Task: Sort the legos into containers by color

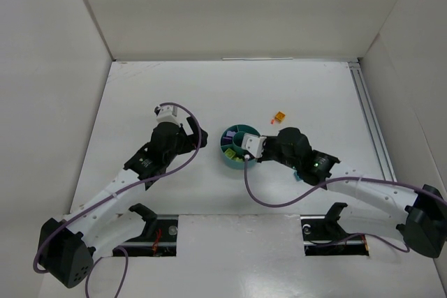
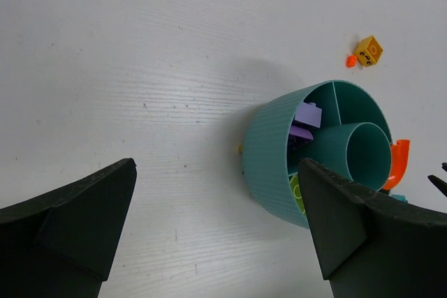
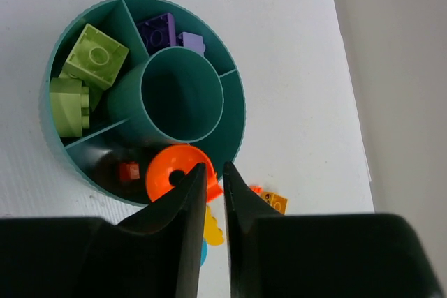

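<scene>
Placing the orange piece (image 3: pixel 167 170) seems the step: right gripper (image 3: pixel 215 167), nearly closed, has just let it go over the dish (image 3: pixel 242 111) section holding a red brick (image 3: pixel 128 171). Meanwhile the left gripper (image 2: pixel 216 165) gapes, empty.

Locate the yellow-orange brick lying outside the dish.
Top view: the yellow-orange brick lies on the table, beyond and right of the teal dish, apart from it, a tiny orange piece beside it.

Table (image 1: pixel 174 95), teal dish (image 2: pixel 269 151), yellow brick (image 2: pixel 368 50), maybe orange bit (image 2: pixel 351 61)
</scene>
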`<action>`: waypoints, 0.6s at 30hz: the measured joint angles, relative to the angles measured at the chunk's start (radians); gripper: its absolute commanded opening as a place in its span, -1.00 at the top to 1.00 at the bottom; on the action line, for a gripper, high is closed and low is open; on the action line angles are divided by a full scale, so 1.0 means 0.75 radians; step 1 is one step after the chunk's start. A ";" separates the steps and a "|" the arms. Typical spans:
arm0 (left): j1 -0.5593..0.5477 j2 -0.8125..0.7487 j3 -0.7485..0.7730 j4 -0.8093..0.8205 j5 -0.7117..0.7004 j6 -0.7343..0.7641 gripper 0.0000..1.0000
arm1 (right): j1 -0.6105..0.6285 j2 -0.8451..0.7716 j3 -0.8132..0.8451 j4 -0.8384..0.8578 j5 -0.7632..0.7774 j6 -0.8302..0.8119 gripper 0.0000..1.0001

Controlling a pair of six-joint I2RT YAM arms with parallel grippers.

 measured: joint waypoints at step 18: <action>0.000 0.000 0.000 0.000 0.001 0.004 -1.00 | -0.008 -0.031 0.028 -0.074 0.218 0.184 -0.06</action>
